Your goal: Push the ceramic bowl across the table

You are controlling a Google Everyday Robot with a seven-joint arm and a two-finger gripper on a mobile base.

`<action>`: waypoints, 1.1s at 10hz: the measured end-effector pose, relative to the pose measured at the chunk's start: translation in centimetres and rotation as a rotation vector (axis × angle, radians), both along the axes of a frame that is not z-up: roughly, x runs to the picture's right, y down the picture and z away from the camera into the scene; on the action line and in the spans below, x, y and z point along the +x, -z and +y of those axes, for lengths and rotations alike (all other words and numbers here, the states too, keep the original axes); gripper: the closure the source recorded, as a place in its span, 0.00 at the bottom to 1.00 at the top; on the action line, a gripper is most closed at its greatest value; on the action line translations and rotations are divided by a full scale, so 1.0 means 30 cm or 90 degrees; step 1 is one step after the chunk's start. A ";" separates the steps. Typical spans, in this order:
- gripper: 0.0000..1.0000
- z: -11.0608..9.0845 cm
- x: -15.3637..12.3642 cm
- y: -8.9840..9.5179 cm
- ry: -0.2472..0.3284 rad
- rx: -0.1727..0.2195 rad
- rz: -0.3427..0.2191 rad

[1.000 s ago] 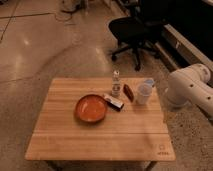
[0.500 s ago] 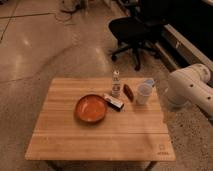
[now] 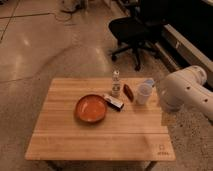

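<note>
While you are scanning from the left, you are seeing the table standing on a polished floor, its light wooden planks running left to right and a small dark logo sitting at its near right corner. The ceramic bowl is resting upright slightly left of the table's middle, its orange-brown inside facing up and its darker rim showing all round. Just right of the bowl, a dark flat packet is lying at an angle, its left end close to the bowl's rim; whether the two are touching, you cannot tell. Beyond the packet, toward the far edge, a small clear bottle is standing upright. Right of the bottle, a brown oval item is lying tilted, and just beside that a translucent plastic cup is standing upright near the table's right edge.

Off the right edge, the robot's white arm is hanging beside the table, a thick rounded joint bulging toward the cup while its long link is sloping down and away to the right, out of frame. It is staying well apart from the bowl. The gripper is not showing anywhere, so you cannot tell its state. Behind the table, a black office chair is standing on the far floor.
</note>
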State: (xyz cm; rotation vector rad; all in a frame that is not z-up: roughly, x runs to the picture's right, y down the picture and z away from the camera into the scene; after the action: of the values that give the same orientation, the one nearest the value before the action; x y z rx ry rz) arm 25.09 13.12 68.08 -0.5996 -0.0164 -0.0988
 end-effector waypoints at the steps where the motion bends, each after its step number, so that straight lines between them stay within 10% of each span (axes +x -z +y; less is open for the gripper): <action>1: 0.35 0.052 -0.054 0.002 0.031 -0.014 -0.027; 6: 0.35 0.238 -0.243 -0.045 0.133 -0.061 -0.113; 11: 0.35 0.276 -0.438 -0.189 0.156 -0.050 -0.175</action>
State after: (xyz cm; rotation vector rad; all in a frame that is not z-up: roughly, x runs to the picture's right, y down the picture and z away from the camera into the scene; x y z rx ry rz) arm 11.95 21.41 73.74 -0.6609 -0.2143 -0.4189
